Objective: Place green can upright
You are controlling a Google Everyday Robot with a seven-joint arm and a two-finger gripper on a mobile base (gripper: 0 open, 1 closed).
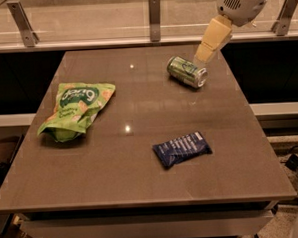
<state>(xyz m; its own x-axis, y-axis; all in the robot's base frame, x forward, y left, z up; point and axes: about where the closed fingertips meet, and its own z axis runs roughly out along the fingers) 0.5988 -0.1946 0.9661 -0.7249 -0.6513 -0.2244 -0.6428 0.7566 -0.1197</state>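
Note:
The green can (187,72) lies on its side on the brown table (141,156), toward the far right, its silver end facing the near right. My gripper (211,41) hangs just above and to the right of the can, at the table's far right edge. Its cream-coloured finger (213,37) points down toward the can and stays apart from it. Nothing is held.
A crinkled green snack bag (74,111) lies at the left of the table. A dark blue snack packet (181,149) rests in the near middle. A glass railing with metal posts (154,10) runs behind the table.

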